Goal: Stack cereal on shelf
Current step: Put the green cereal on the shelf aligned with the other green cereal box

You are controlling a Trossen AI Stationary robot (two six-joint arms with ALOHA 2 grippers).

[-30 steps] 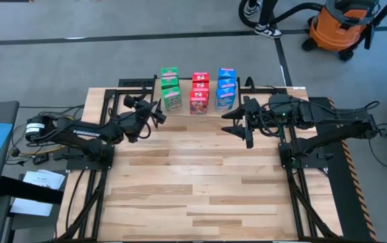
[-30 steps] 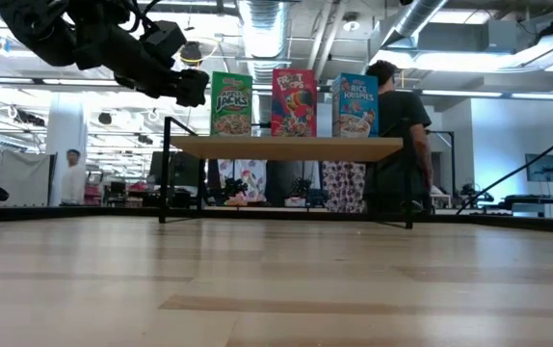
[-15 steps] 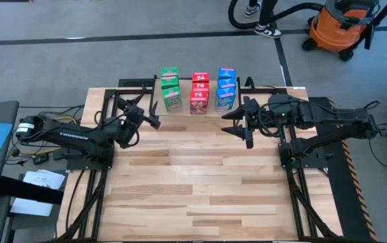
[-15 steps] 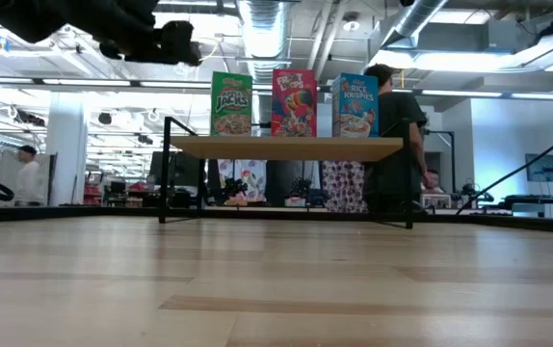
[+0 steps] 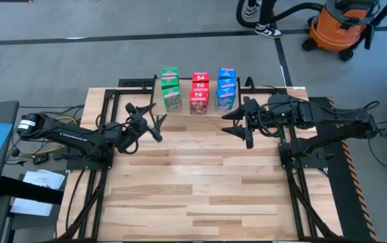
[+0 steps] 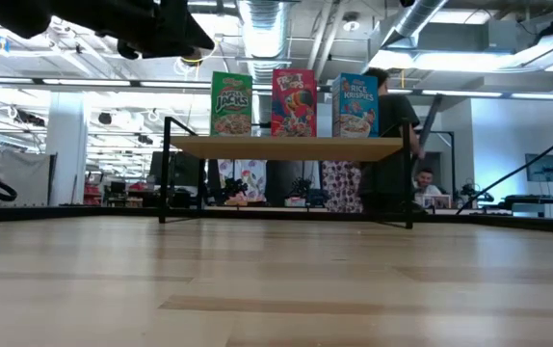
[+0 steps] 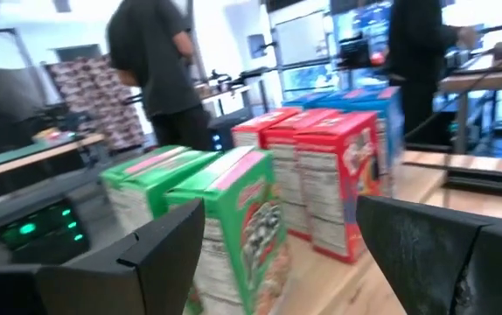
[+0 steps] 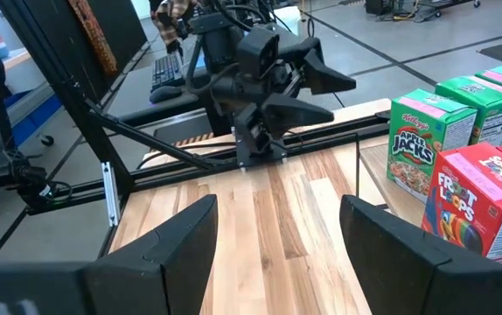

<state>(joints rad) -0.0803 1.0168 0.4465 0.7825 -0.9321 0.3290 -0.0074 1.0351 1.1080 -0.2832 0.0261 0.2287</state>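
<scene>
The cereal stands upright on its bottom faces on the shelf (image 6: pixel 286 147) at the table's far middle. It forms three rows: green boxes (image 5: pixel 170 89), red boxes (image 5: pixel 199 92) and blue boxes (image 5: pixel 226 88). My left gripper (image 5: pixel 156 123) hangs open and empty, left of and nearer than the green row, raised above the table. In its wrist view the green boxes (image 7: pixel 233 210) and red boxes (image 7: pixel 334 179) lie just ahead. My right gripper (image 5: pixel 237 123) waits open and empty, right of and nearer than the blue row. Its wrist view shows a green box (image 8: pixel 419 144) and a red box (image 8: pixel 478 197).
The slatted wooden tabletop (image 5: pixel 200 182) stretches bare toward the near edge. Black frame rails (image 5: pixel 99 196) run along both sides. A person (image 6: pixel 392 135) stands behind the shelf, beyond the table. An orange vacuum (image 5: pixel 342 23) sits on the floor at the far right.
My left gripper has drawn back from the green boxes toward the table's near edge and risen, nearing the top of the low view. It has turned somewhat but still points toward the shelf. It stays open. The boxes have not moved.
</scene>
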